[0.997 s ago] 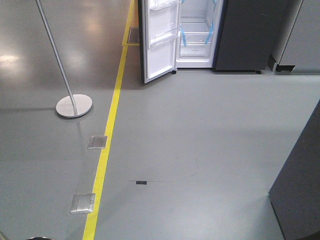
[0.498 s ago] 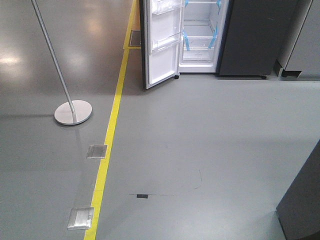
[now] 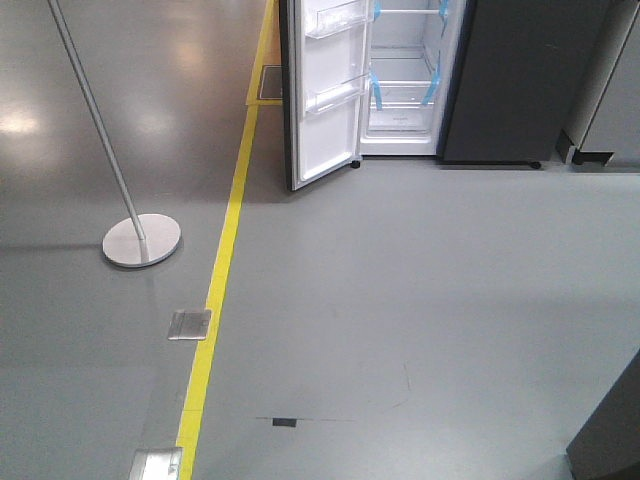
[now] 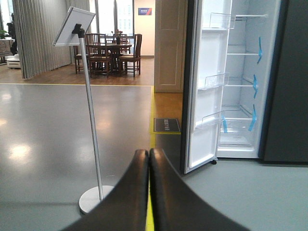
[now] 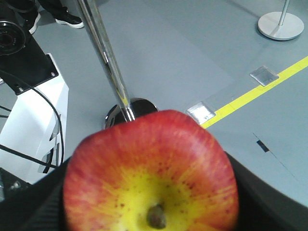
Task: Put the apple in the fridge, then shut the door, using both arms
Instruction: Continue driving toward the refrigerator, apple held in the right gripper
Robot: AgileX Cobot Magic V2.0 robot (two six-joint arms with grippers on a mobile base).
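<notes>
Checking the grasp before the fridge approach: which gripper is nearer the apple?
Right. The right gripper is clamped around the apple, with its dark fingers on both sides. The left gripper is shut and empty, pointed toward the open fridge, with no apple in its view.

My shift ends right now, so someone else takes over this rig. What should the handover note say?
Left claw: shut, empty.
Right claw: shut on the apple.
Fridge: some way ahead of the robot, with its door wide open.
Done: apple gripped, door open.
Left to do: drive up to the fridge, set the apple on a shelf, and shut the door.
</notes>
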